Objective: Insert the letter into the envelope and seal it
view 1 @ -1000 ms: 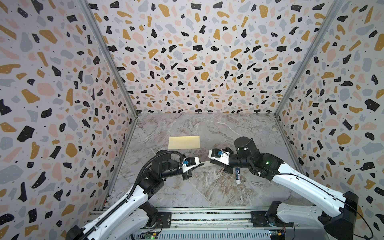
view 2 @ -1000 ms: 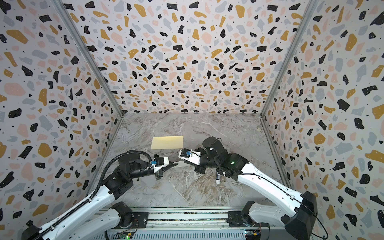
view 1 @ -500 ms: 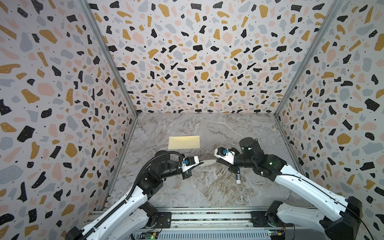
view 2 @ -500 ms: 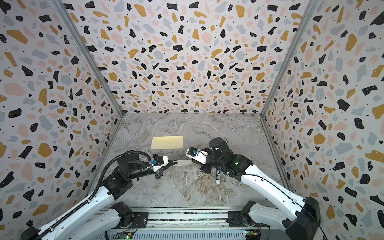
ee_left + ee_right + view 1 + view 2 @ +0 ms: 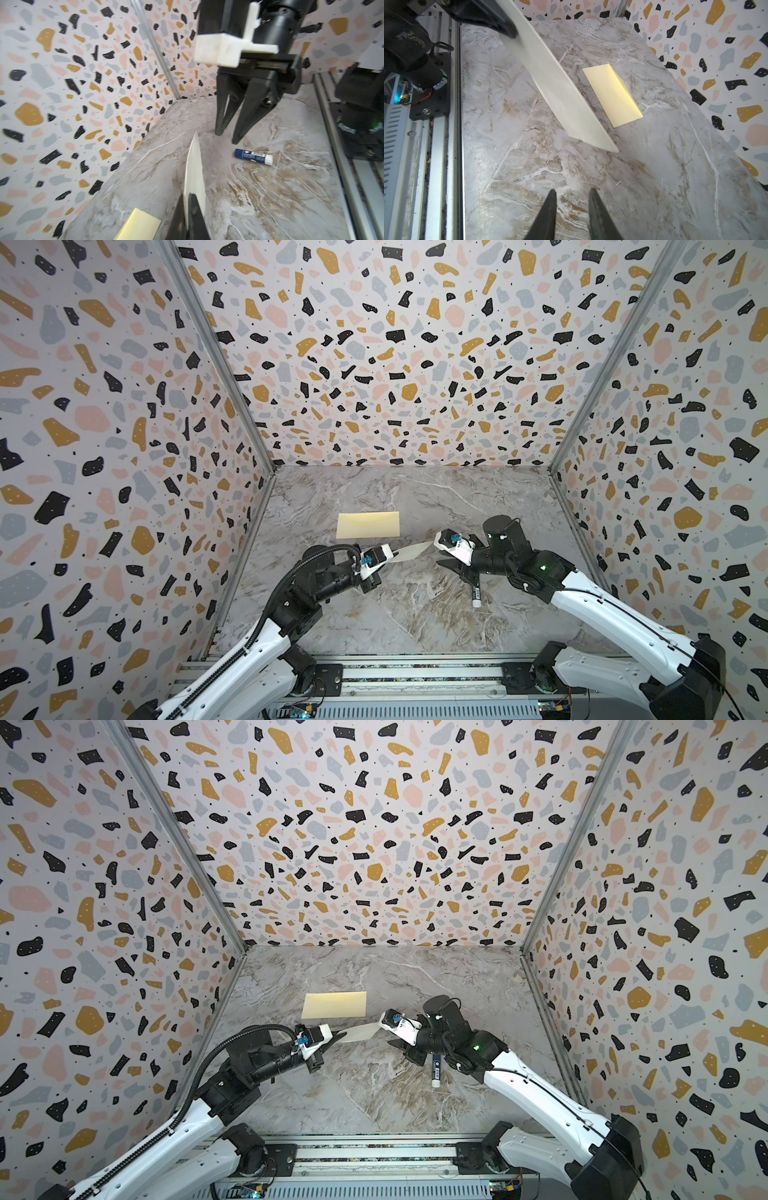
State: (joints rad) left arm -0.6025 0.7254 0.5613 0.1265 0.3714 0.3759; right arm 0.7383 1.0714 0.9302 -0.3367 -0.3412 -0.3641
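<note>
Left pincer (image 5: 191,218): clenched on one end of the letter (image 5: 194,172), which juts out edge-up in the air over the worktop (image 5: 415,614) with nothing else supporting it.
Right pincer (image 5: 572,191): released, jaws apart and empty, near the letter's free end but not touching it.
Biggest worry: thin paper is held by one end only. I'd expect the free end to droop or twist, so it may miss the envelope's mouth or crumple against it.
Next worry: the envelope (image 5: 368,524) lies flat and loose just beyond the letter, with nothing pinning it. A push from the paper would likely slide it toward the back wall. Whether its flap is up I can't tell.
Lesser worry: the right pincer closing on the free end could crease the sheet or tug it out of the left grip.
Smallest worry: the glue stick (image 5: 253,156) lies under the right arm, and a low sweep might roll it away before sealing.
</note>
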